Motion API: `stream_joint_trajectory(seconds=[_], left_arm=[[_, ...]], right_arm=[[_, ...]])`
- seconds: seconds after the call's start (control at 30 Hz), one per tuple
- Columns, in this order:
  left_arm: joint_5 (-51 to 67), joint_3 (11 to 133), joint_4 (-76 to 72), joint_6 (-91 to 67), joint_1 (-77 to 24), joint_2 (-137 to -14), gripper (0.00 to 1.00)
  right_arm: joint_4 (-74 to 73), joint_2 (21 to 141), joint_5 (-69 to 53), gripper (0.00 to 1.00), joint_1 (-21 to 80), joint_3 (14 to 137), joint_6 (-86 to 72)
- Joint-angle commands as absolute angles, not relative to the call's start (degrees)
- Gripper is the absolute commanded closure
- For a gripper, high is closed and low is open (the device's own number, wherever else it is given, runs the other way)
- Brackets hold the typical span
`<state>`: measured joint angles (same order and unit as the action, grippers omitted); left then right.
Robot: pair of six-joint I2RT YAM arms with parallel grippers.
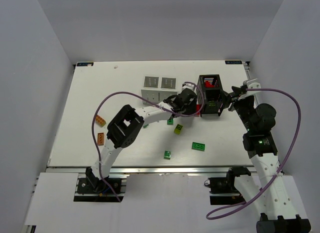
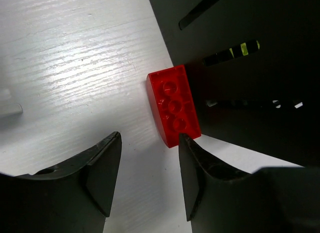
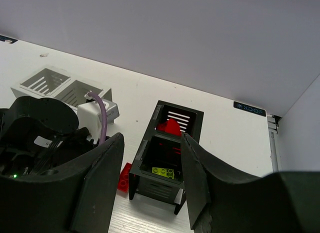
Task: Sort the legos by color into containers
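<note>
Left wrist: red lego (image 2: 174,105) against black box (image 2: 250,68), left fingers (image 2: 100,168) released | right fingers (image 3: 100,183) released

Red lego (image 2: 174,105): glossy smooth plastic, highlights on studs. Desk (image 2: 75,58): white, faint wood-grain texture, semi-gloss sheen. Black container (image 2: 240,23): dark plastic, smooth, dull. White container (image 1: 159,88): matt white plastic. Left gripper fingers (image 2: 102,168): black plastic, matt, fine-grained. Right gripper fingers (image 3: 100,178): same black matt plastic.
</note>
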<state>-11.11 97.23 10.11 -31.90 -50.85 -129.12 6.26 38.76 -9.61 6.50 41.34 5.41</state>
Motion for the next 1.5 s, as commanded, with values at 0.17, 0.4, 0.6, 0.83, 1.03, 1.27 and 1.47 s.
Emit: stream_joint_trajectory(seconds=[0.17, 0.4, 0.6, 0.83, 1.03, 1.27, 1.47], left_arm=[[-13.36, 103.27, 10.11, -31.81, -51.15, -131.04, 0.40], [-13.80, 104.94, 9.84, -32.43, -51.06, -132.36, 0.40], [-12.92, 107.40, 10.63, -32.43, -51.07, -134.20, 0.40], [-11.95, 107.75, 10.63, -32.70, -51.07, -134.74, 0.42], [-11.60, 107.75, 11.16, -32.43, -51.06, -135.26, 0.44], [-11.16, 108.37, 12.04, -32.34, -51.15, -136.32, 0.47], [-10.20, 108.63, 12.22, -32.26, -51.06, -137.11, 0.51]], right_arm=[[9.93, 38.14, -8.61, 0.46, 6.94, 40.87, 6.33], [10.02, 38.14, -8.70, 0.45, 7.03, 40.78, 6.33], [10.11, 38.23, -8.70, 0.46, 7.12, 40.69, 6.42], [10.20, 38.67, -8.70, 0.46, 7.21, 40.61, 6.50], [10.11, 38.58, -8.70, 0.46, 7.38, 40.61, 6.59], [10.20, 38.67, -8.61, 0.46, 7.29, 40.61, 6.59], [10.20, 38.58, -8.53, 0.46, 7.47, 40.61, 6.59]])
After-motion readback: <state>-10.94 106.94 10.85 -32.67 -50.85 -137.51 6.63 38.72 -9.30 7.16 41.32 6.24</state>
